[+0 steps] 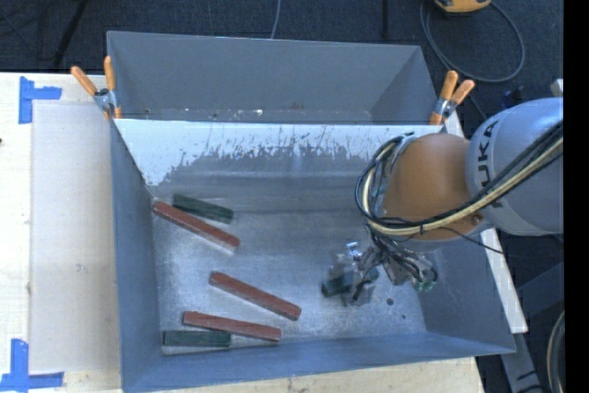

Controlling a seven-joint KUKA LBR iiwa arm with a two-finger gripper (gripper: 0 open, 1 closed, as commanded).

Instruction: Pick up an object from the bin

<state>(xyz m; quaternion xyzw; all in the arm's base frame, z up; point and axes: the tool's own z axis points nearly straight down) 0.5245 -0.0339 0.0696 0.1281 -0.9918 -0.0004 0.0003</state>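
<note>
Low over the right side of the bin [276, 97] floor, the gripper [353, 283] hangs beneath the arm's orange cover [423, 184]. Its tip reads only as a dark mass, so I cannot tell whether it is spread or pressed together. Nearest it, to the left and apart from it, the middle brown stick [255, 295] lies slanted. Nearer and further left, the near brown stick [231, 326] touches the near green stick [196, 339]. At far left, the far brown stick [195, 225] lies beside the far green stick [203, 209].
</note>
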